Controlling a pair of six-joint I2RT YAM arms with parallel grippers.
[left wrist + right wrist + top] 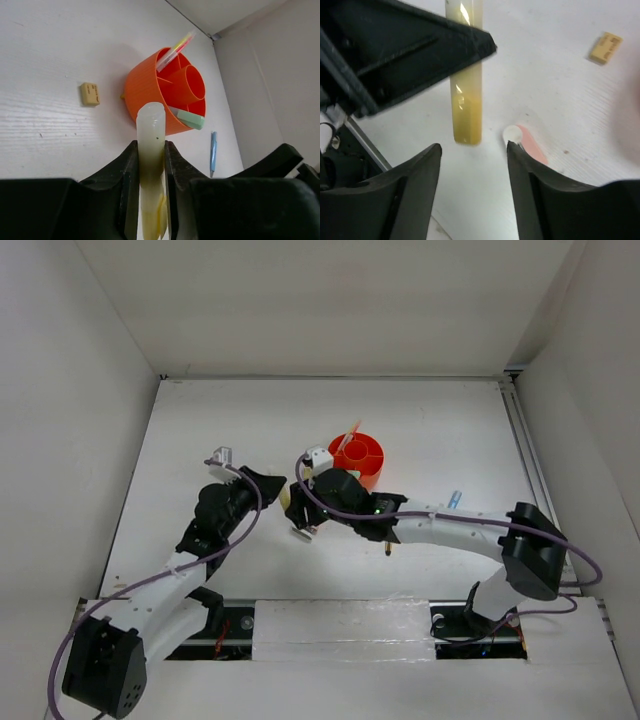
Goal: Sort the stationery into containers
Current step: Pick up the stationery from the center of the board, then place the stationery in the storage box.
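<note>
One orange organiser (362,458) near the middle of the desk (200,440) in the top view, blue pen (455,498) toward the right edge. Left wrist view: left claw (151,146) clamped on the pale yellow marker (151,117); tan block (90,94) near the organiser's wall. Right wrist view: right claw (472,150) apart and empty, marker end just beyond its fingertips, pink-white stapler (527,145) on the desk beneath.
</note>
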